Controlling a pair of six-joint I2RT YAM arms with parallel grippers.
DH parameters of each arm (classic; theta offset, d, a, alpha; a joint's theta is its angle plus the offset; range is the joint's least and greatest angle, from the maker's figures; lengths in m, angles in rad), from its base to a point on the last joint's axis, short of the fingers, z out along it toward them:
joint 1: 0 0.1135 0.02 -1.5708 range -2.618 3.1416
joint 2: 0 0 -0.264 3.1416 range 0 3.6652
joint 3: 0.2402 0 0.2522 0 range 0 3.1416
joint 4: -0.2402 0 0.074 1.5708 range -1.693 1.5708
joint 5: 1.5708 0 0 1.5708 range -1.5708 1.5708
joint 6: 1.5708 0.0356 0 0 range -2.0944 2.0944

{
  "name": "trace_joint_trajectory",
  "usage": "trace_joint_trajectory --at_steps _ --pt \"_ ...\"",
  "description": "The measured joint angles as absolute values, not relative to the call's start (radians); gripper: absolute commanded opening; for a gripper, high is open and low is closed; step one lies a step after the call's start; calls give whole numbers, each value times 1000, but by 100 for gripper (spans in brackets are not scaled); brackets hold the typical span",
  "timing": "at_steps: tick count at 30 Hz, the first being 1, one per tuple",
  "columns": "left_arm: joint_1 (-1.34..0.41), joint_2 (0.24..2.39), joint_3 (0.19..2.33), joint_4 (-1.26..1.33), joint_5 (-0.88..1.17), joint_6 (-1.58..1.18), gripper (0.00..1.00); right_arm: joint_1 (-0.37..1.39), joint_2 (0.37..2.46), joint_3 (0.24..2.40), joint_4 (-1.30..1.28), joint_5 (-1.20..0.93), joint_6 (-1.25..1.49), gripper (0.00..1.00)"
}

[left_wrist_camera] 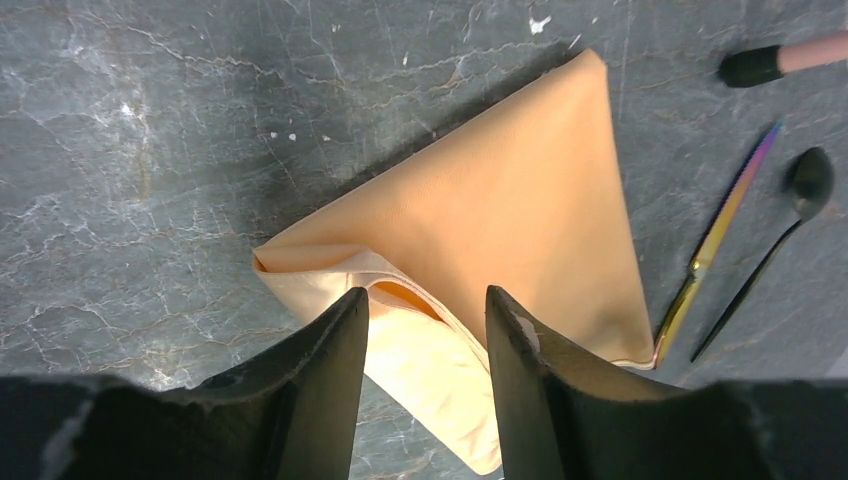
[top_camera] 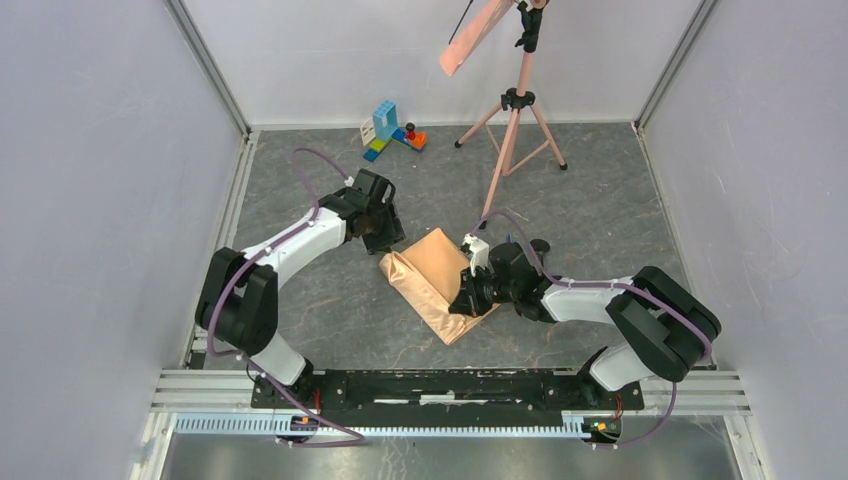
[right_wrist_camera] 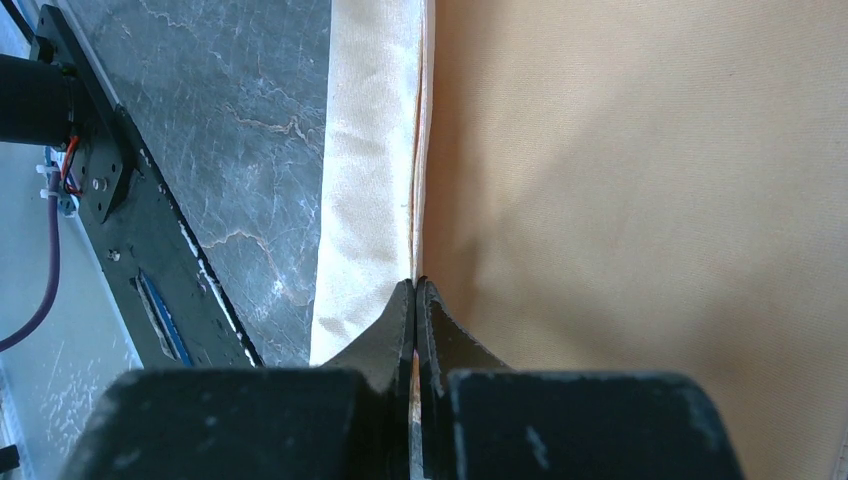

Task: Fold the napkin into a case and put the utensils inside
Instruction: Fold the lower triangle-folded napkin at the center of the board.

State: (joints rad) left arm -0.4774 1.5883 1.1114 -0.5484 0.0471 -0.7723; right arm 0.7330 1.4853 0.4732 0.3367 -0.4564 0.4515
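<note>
Napkin point(left_wrist_camera: 500, 210) lies diagonally under our half-open, empty left claw point(left_wrist_camera: 427, 300); our right claw point(right_wrist_camera: 414, 285) pinches its folded edge.

Pink tripod point(top_camera: 511, 138), perhaps toy blocks point(top_camera: 386, 122)

- We are in a robotics lab, inside a walled test cell.
- Plain white panel walls point(top_camera: 100, 200) in aluminium posts point(top_camera: 212, 75) box in a grey marbled table point(top_camera: 330, 330).
- The left arm point(top_camera: 290, 245) and the right arm point(top_camera: 600, 295), white and black, are bolted to a black mounting bar point(top_camera: 440, 385) on slotted rails point(top_camera: 200, 385), with purple cables point(top_camera: 320, 165) looped along them.
- A pink tripod point(top_camera: 515, 130) and toy blocks point(top_camera: 392, 128) stand at the back.
</note>
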Motion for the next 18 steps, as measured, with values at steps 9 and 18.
trace_joint_trajectory --at_steps 9,18 --pt "-479 1672 1118 -569 82 -730 44 733 1485 472 343 -453 462 0" --pt "-482 1715 1170 -597 82 -711 6 733 1485 466 348 -453 468 0"
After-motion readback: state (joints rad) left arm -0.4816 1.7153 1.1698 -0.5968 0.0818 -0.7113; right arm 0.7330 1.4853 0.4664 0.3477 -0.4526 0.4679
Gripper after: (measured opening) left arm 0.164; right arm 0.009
